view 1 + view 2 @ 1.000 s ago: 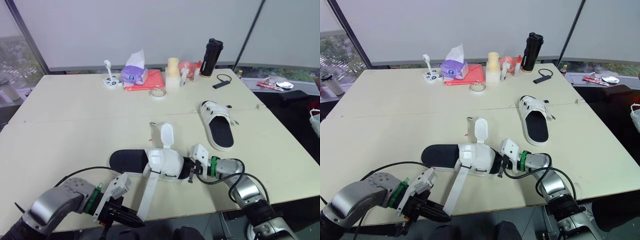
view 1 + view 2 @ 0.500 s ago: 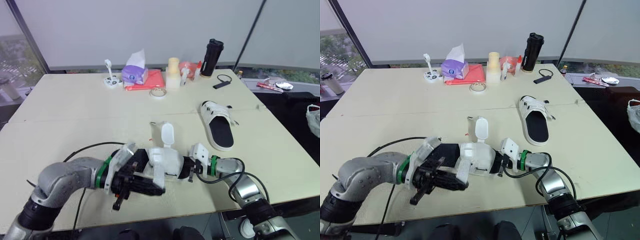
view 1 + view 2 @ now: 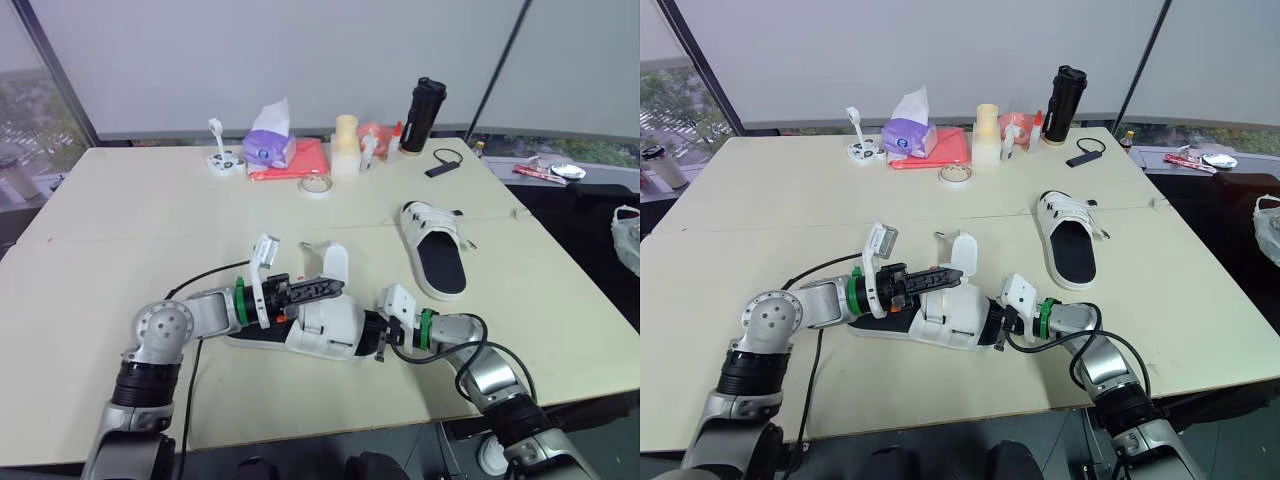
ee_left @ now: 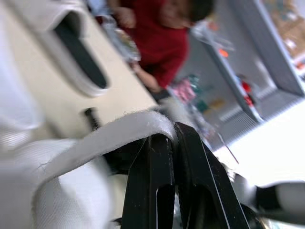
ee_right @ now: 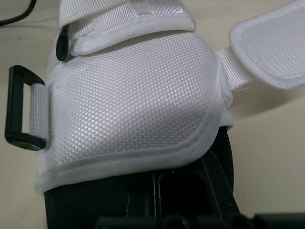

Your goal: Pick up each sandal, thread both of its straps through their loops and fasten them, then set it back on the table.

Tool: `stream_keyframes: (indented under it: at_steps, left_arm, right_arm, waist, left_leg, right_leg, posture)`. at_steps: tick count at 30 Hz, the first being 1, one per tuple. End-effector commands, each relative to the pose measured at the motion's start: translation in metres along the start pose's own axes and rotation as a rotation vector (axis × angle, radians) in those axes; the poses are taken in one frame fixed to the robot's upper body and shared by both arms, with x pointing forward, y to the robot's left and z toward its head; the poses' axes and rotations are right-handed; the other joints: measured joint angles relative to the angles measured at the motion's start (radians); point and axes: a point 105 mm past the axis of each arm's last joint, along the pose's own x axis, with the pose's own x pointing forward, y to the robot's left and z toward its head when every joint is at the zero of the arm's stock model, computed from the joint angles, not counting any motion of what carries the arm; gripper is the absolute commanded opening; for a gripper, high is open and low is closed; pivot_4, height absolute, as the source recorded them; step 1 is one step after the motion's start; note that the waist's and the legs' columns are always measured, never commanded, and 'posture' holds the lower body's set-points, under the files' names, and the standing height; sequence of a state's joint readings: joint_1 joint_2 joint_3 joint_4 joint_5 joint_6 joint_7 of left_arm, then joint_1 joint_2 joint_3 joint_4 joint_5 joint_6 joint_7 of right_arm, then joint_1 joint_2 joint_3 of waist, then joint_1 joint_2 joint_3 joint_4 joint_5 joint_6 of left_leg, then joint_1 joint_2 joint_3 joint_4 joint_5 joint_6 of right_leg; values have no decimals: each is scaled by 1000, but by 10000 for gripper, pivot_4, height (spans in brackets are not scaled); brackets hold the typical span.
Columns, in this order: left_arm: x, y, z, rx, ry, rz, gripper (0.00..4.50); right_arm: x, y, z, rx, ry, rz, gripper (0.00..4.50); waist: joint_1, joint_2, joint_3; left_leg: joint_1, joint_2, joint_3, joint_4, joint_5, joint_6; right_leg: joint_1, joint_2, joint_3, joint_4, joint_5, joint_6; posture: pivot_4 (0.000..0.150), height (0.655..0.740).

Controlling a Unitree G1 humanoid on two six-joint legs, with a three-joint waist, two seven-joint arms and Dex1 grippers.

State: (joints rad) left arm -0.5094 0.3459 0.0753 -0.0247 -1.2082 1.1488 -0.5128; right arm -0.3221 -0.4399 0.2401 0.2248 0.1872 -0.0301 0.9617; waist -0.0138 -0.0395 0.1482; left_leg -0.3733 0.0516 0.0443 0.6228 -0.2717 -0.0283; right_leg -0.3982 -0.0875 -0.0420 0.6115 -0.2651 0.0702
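Now: strap (image 4: pixel 105 138) pinched in left gripper (image 3: pixel 335 286); sandal (image 3: pixel 325 325) clamped by right gripper (image 3: pixel 379 340). Strap already through loop, to be folded back flat, untwisted, sandal held steady.

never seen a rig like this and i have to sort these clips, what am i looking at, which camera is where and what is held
It's a humanoid robot with two arms, each ending in a black two-fingered gripper. The two wide pictures come from a stereo camera on its head, looking down over a table. The close-ups come from wrist cameras. The left gripper is shut on a white strap of the near sandal; the right gripper sits at that sandal's end. A second sandal lies to the right, and a tissue box, tape roll and black bottle are near the far edge.
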Motion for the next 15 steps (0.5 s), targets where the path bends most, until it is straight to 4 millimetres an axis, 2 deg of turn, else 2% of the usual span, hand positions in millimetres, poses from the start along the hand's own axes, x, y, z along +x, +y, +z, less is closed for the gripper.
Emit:
stream_keyframes:
  at_steps: [1, 3, 6, 7, 9, 10, 15]
  left_arm:
    - [-3, 1, 25, -1, -91, 8, 599]
    - [-4, 4, 29, -11, -98, 15, 599]
    - [-4, 7, 27, 31, -62, 23, 8863]
    - [-4, 6, 30, 47, -65, 19, 12735]
    - [-4, 9, 40, 68, -96, 31, 23634]
    - [-5, 10, 46, 86, -108, 38, 26914]
    - [-13, 12, 68, 219, -138, 57, 26914]
  right_arm:
    - [-9, 15, -61, 138, 215, -15, 0]
    - [-9, 16, -62, 138, 217, -17, 0]
    - [-9, 16, -62, 141, 215, -19, 0]
    - [-9, 16, -62, 142, 214, -20, 0]
    - [-8, 16, -61, 142, 212, -21, 0]
    - [-8, 16, -61, 142, 212, -21, 0]
    - [-7, 15, -61, 140, 212, -21, 0]
  waist:
    - [0, 0, 0]
    - [0, 0, 0]
    - [-1, 0, 0]
    - [0, 0, 0]
    - [2, 0, 0]
    - [2, 0, 0]
    - [-2, 0, 0]
  left_leg:
    - [0, 0, 0, 0, 0, 0]
    - [0, 0, 0, 1, 0, 0]
    - [0, 0, 0, 1, 0, 0]
    - [0, 0, 0, 1, 0, 0]
    - [0, 0, 0, 1, 0, 0]
    - [0, 0, 0, 1, 0, 0]
    - [0, 0, 0, 2, 0, 0]
  right_leg:
    - [0, 0, 0, 0, 0, 0]
    - [1, 0, 0, 0, 0, 0]
    - [1, 0, 0, 0, 0, 0]
    - [1, 0, 0, 0, 0, 0]
    - [1, 0, -1, 0, 0, 0]
    - [1, 0, -1, 0, 0, -1]
    - [1, -1, -1, 0, 0, -1]
  posture:
    - [1500, 7400]
    - [1500, 7400]
    - [1500, 7400]
    - [1500, 7400]
    - [1500, 7400]
    - [1500, 7400]
    - [1500, 7400]
